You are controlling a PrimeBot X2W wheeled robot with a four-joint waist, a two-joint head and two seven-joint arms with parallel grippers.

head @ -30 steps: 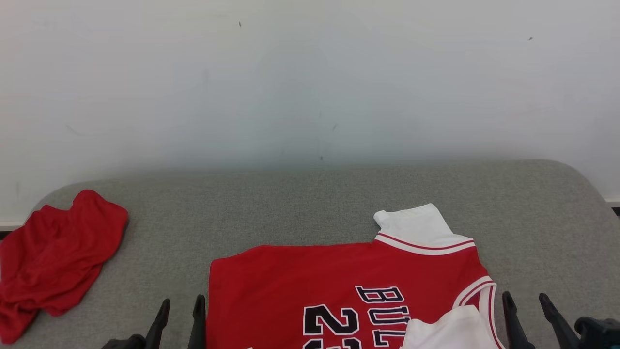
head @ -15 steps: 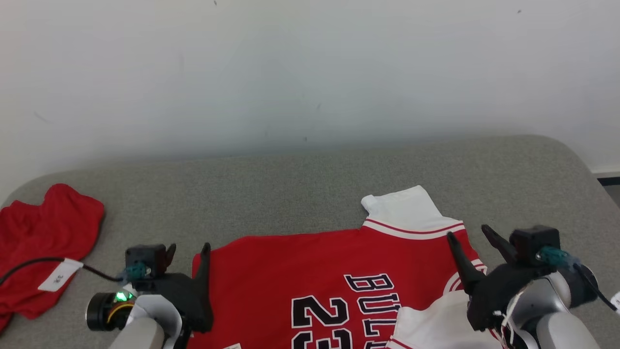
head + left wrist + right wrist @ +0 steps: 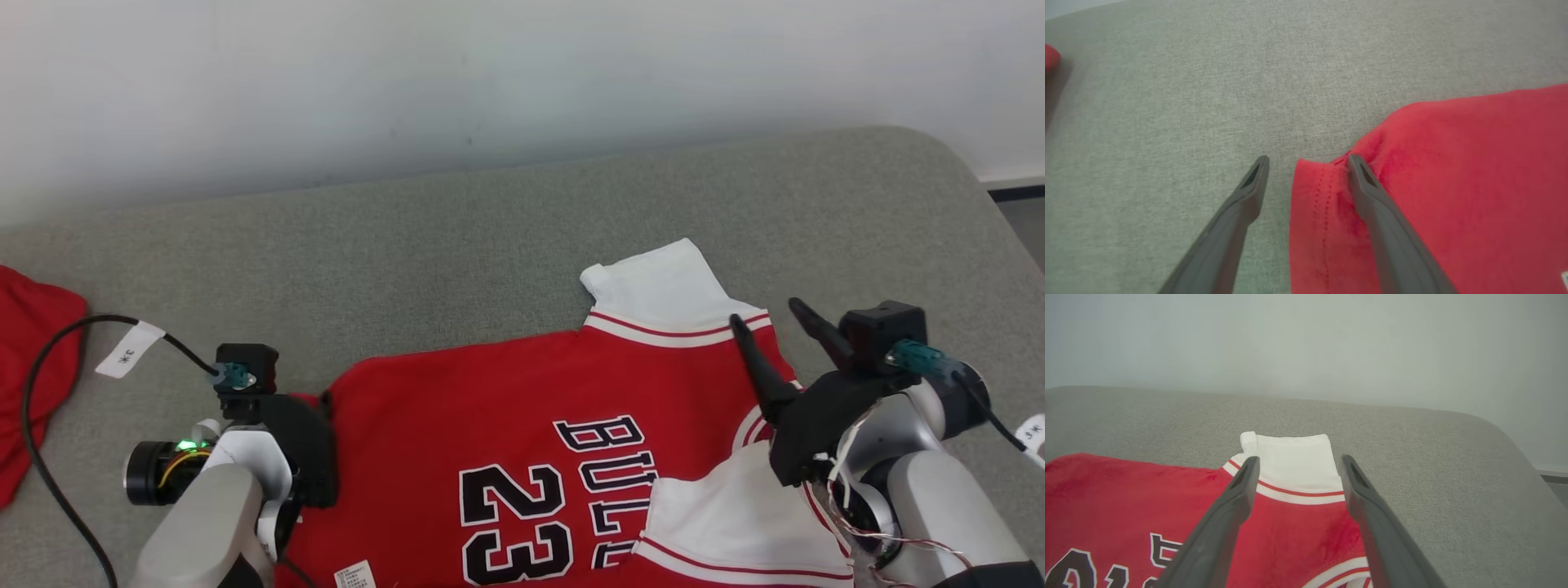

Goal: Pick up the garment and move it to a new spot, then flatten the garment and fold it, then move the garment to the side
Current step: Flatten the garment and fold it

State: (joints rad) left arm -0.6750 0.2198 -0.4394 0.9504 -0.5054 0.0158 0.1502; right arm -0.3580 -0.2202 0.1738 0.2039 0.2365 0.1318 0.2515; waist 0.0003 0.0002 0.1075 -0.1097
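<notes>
Grey cushion (image 3: pixel 408 245) holds a red jersey (image 3: pixel 490 408), bottom cut off — left gripper (image 3: pixel 1306 159) gapes astride its corner, right gripper (image 3: pixel 1298 461) gapes empty above its white sleeve (image 3: pixel 1290 453).

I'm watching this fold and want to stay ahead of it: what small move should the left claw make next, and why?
Probably shut the left claw on the jersey's corner. It stands open astride the stitched hem, one finger over the red cloth, the other over the grey cushion, so the edge seems placed for a pinch.
</notes>
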